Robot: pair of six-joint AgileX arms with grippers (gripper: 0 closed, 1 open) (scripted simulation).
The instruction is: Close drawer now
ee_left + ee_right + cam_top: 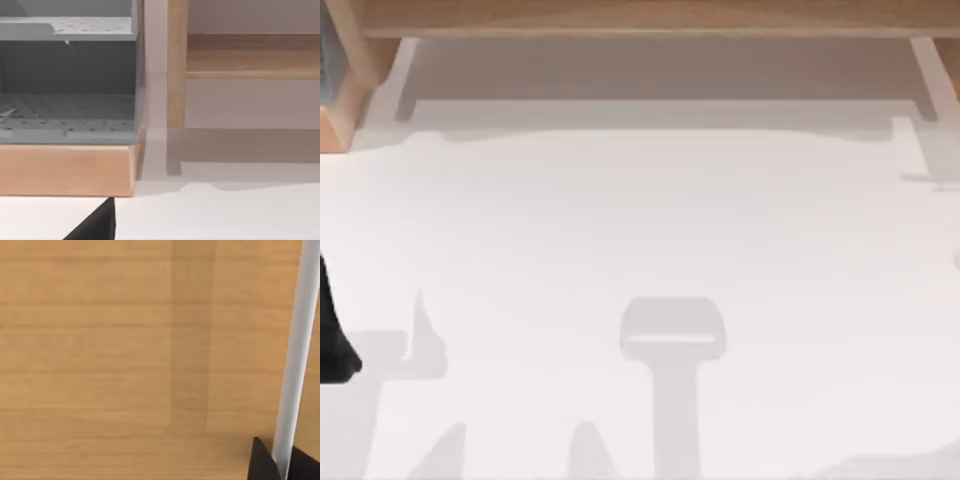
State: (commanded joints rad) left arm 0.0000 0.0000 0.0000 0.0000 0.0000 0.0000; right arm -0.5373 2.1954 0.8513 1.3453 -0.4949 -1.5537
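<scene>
- Drawer (125, 340): the right wrist view is pressed up against a flat wood front, cut off on all sides. Can't tell how far it is pulled out or where it sits in the furniture.
- Handle (292, 355): pale bar running along the wood front, cut off at both ends by the picture edges.
- Right gripper (284, 466): clamped on the handle, with a dark tip on each side of the bar, touching it. Just the tip ends are visible, the rest is cut off.
- Left gripper (97, 225): one black corner at the edge of the left wrist view, above the white surface (225, 215). Can't tell its state.
- Left arm (335, 330): dark shape clipped by the top view's left edge, parked over the surface (650, 220).
- Top view: wood frame (650, 18) along the far edge, mostly cut off. Another wood piece (345, 100) is partly seen at the far left corner. Grey arm shadows lie on the surface.
- The left wrist view adds detail to that corner. It shows a grey shelf unit (67, 75) on a wood base (65, 170), cut off at the side, with a wood post (176, 65) just beside it and a wood rail (250, 57) behind.
- Shelf contents are too faint to name.
</scene>
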